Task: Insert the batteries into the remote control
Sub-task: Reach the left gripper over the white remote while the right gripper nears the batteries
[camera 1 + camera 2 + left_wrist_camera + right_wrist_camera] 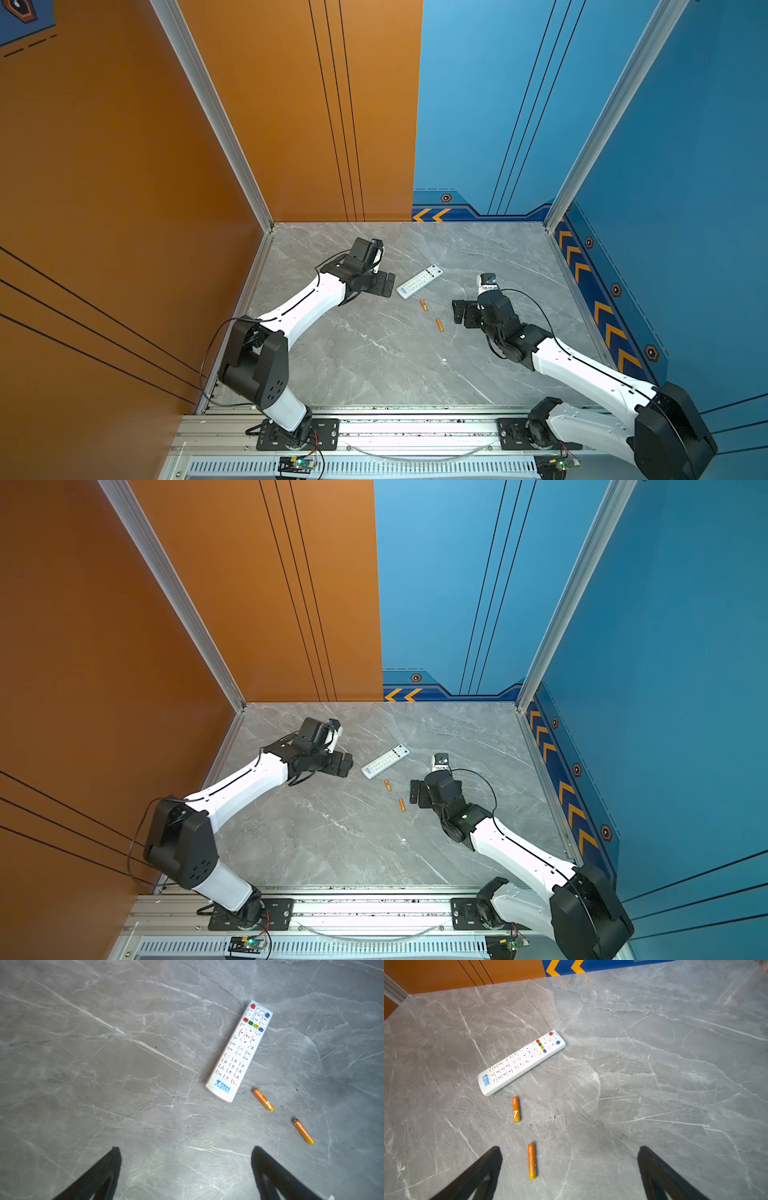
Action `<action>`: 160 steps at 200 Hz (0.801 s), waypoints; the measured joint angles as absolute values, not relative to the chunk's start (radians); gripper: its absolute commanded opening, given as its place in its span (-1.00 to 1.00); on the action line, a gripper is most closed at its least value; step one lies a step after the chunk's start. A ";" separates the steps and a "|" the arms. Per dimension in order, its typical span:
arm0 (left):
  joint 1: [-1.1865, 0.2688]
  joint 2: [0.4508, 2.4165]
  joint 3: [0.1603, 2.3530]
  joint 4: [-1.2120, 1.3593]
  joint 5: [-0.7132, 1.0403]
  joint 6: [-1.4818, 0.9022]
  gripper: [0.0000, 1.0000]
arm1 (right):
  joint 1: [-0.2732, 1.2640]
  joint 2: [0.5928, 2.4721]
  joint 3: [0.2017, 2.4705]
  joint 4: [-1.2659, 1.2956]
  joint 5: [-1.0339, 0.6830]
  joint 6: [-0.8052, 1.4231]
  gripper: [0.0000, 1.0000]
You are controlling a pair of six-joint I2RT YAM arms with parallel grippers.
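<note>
right gripper (570,1172) agape, empty, high, right of 2 batteries (532,1161) | left gripper (384,284) agape, empty, beside remote control (419,281)

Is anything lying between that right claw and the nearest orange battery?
No. Only bare table lies between the open right gripper and the nearer battery. The remote control lies button-side up beyond the other battery.

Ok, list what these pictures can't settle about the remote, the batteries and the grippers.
- Remote control: lies buttons up in every view, so its back and battery compartment are hidden.
- Batteries: too small in both top views to tell their ends apart.
- Left gripper and right gripper: open, but the wrist views' edges cut off all but the fingertips.
- Remote's button labels: too small in both top views.
</note>
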State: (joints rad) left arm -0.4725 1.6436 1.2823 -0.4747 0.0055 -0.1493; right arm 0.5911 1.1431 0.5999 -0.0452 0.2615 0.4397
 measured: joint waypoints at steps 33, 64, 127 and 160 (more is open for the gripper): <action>-0.511 1.846 1.480 -0.536 0.035 -0.090 0.96 | 0.591 1.195 0.603 -0.045 0.214 0.439 0.99; -0.550 2.022 1.670 -0.595 0.066 -0.026 0.96 | 0.591 1.204 0.604 -0.045 0.200 0.439 0.99; -0.574 2.240 1.925 -0.697 0.093 0.092 0.96 | 0.586 1.155 0.604 -0.051 0.202 0.438 0.99; -0.575 2.302 1.987 -0.720 0.102 0.121 0.96 | 0.567 1.136 0.603 -0.068 0.202 0.435 0.99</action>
